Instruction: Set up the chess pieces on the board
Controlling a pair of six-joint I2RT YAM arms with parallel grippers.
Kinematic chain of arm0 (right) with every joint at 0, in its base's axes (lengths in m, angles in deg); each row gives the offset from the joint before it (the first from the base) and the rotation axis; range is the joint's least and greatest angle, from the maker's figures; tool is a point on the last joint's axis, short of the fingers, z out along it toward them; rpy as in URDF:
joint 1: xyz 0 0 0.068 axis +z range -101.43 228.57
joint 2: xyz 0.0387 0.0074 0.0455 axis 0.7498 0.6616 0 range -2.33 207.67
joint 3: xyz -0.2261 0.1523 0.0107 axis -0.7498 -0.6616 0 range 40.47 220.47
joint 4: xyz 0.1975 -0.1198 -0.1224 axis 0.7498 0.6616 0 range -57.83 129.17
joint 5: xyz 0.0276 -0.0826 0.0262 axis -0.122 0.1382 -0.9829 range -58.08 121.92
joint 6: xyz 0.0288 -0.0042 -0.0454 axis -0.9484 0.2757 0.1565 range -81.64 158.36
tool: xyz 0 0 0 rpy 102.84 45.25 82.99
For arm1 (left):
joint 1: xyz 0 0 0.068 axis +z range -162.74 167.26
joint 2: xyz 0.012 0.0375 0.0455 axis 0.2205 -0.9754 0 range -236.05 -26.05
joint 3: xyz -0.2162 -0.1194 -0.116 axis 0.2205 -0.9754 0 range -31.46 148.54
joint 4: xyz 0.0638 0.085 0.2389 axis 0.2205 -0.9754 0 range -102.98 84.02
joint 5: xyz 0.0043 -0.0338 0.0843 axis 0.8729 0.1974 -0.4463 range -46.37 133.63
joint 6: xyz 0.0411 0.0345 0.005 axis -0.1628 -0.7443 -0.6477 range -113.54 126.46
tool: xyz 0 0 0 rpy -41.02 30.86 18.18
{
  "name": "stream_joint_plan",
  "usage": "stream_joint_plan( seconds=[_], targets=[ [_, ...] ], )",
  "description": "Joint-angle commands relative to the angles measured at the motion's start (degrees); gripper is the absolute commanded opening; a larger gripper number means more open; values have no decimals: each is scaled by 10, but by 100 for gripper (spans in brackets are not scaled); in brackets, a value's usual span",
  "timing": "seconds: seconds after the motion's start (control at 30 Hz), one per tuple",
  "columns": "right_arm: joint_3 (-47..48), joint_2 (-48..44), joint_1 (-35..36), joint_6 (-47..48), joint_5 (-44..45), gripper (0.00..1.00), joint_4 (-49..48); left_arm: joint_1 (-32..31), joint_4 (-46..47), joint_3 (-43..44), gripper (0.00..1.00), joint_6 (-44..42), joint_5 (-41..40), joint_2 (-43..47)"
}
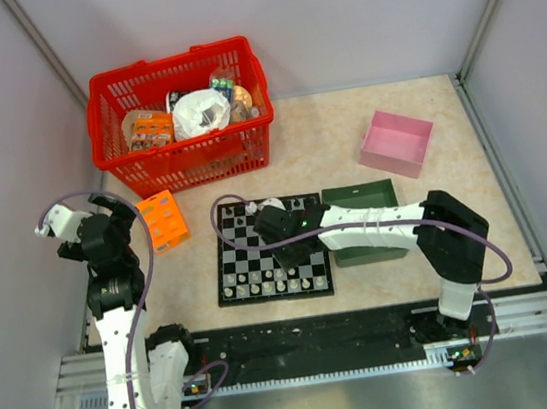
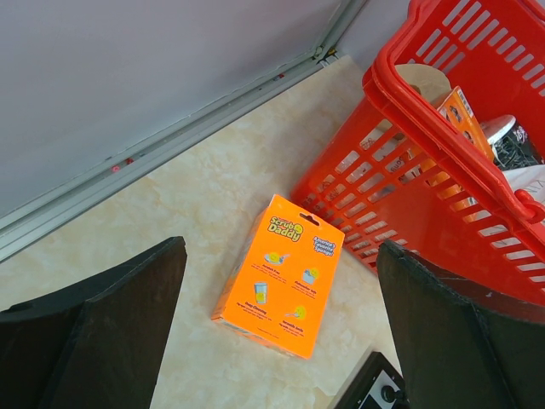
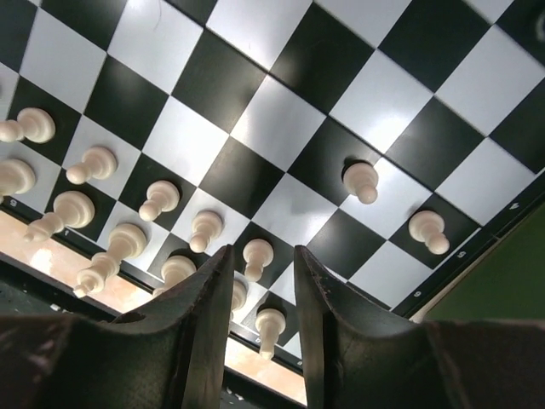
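Pawn-placing time, I reckon. The right gripper hangs low over the board near its front edge. Its fingers are pinched to a narrow slot, with nothing caught in it that I can see. The white chess pieces crowd the two rows nearest that edge, and two pawns stand apart further along. I can't make out any black ones.

If it's going for the nearest pawn, just past its tips, the neighbours sit close on both sides. I'd widen the slot only a little, drop straight down, and pinch under the head rather than on the round top. Then lift clear before sliding anywhere, because any sideways drift bowls the row over.

The left gripper is spread wide and empty to the left of the orange box beside the red basket. It's well out of the way and best left there
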Motion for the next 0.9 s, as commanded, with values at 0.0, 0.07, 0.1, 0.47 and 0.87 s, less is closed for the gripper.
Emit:
stream_joint_plan(
  seconds=[0.0,0.07,0.1,0.47,0.87],
  targets=[
    [38,-34,-19,16,34,35,-11,3,22,-1,99,1,0,8],
    [42,-34,-33,22,41,35,-13,3,22,-1,99,1,1,8],
    [43,-34,-38,24,42,35,-17,3,22,-1,99,2,1,8],
    [56,8,-67,35,38,36,-18,3,24,-1,99,1,-1,6],
    [58,26,-72,39,24,35,-19,3,33,-2,99,0,-1,-2]
  ],
)
